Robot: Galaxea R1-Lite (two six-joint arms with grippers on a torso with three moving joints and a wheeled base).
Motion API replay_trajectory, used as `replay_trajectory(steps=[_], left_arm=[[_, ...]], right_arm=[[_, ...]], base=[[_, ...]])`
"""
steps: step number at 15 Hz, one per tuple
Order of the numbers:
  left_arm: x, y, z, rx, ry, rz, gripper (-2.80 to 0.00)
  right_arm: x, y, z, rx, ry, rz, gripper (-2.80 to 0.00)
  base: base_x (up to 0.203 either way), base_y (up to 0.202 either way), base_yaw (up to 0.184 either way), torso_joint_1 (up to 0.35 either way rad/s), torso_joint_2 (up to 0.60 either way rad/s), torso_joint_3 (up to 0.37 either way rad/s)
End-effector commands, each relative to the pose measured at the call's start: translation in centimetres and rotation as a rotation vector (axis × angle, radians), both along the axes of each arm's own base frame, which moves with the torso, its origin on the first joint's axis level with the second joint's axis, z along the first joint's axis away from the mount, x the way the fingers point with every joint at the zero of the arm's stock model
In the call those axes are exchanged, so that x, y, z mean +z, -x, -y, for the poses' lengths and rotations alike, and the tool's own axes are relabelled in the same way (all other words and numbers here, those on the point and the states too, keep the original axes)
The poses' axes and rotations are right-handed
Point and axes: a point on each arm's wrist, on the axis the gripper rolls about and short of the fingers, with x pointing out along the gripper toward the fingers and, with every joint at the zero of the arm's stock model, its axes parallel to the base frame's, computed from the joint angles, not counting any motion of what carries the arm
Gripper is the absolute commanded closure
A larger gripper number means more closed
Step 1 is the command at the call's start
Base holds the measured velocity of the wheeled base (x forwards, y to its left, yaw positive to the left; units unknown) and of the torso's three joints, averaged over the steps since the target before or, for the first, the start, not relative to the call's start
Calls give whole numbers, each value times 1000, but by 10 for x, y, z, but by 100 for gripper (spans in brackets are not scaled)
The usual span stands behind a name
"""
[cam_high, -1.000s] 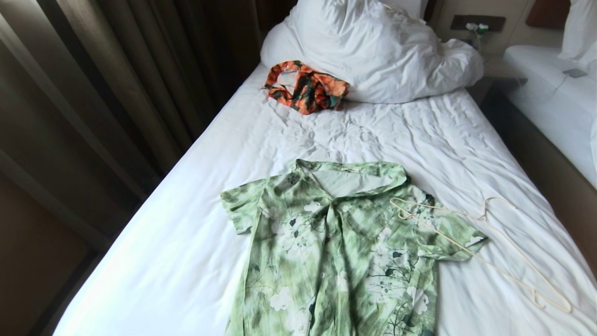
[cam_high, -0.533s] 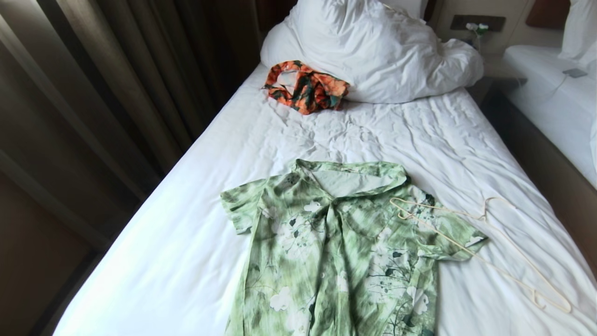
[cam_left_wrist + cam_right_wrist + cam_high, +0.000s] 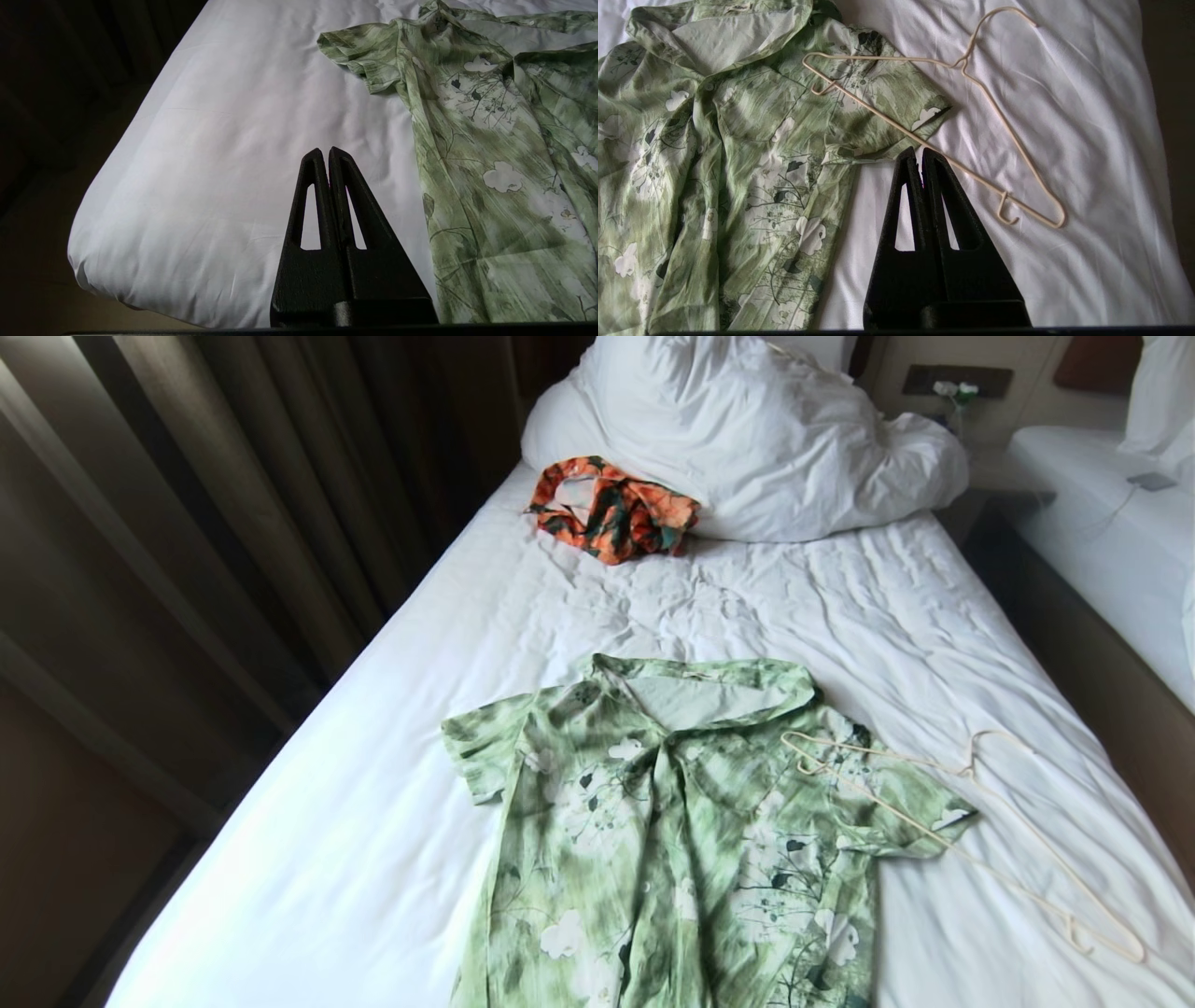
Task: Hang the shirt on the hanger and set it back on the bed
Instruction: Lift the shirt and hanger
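Observation:
The light green flowered shirt (image 3: 672, 831) lies spread flat, collar away from me, on the bed (image 3: 373, 784) with its wrinkled white sheet. A thin cream hanger (image 3: 971, 812) lies half on the shirt's sleeve and half on the sheet to the right. Neither arm shows in the head view. My right gripper (image 3: 920, 151) is shut and empty, hovering over the sheet just short of the sleeve hem of the shirt (image 3: 738, 154) and the lower bar of the hanger (image 3: 971, 112). My left gripper (image 3: 325, 151) is shut and empty above bare sheet, left of the shirt (image 3: 490, 140).
An orange-and-dark-green garment (image 3: 611, 511) lies bunched by the white duvet (image 3: 747, 439) at the head of the bed. Dark curtains (image 3: 233, 523) hang along the left side. A second white bed (image 3: 1111, 532) stands to the right across a narrow gap.

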Motion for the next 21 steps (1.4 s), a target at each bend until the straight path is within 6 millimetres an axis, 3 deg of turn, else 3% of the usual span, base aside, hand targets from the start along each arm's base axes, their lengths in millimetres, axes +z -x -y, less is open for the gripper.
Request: replay_trajectory(steps=[1, 5, 9, 11, 14, 21], left_arm=[[0, 0, 0, 0, 1, -1, 0], [0, 0, 0, 0, 1, -1, 0], [0, 0, 0, 0, 1, -1, 0], [0, 0, 0, 0, 1, -1, 0], [0, 0, 0, 0, 1, -1, 0], [0, 0, 0, 0, 1, -1, 0]], right_arm=[[-20, -67, 1, -22, -52, -213, 0], [-56, -133, 14, -90, -173, -430, 0], [-72, -183, 64, -93, -358, -520, 0], [-77, -184, 88, 39, -450, -540, 0], [-76, -168, 119, 215, -552, -506, 0], [-119, -160, 176, 342, -452, -562, 0]], base=[[0, 0, 0, 0, 0, 0], [0, 0, 0, 0, 0, 0], [0, 0, 0, 0, 0, 0], [0, 0, 0, 0, 0, 0], [0, 0, 0, 0, 0, 0], [0, 0, 0, 0, 0, 0]])
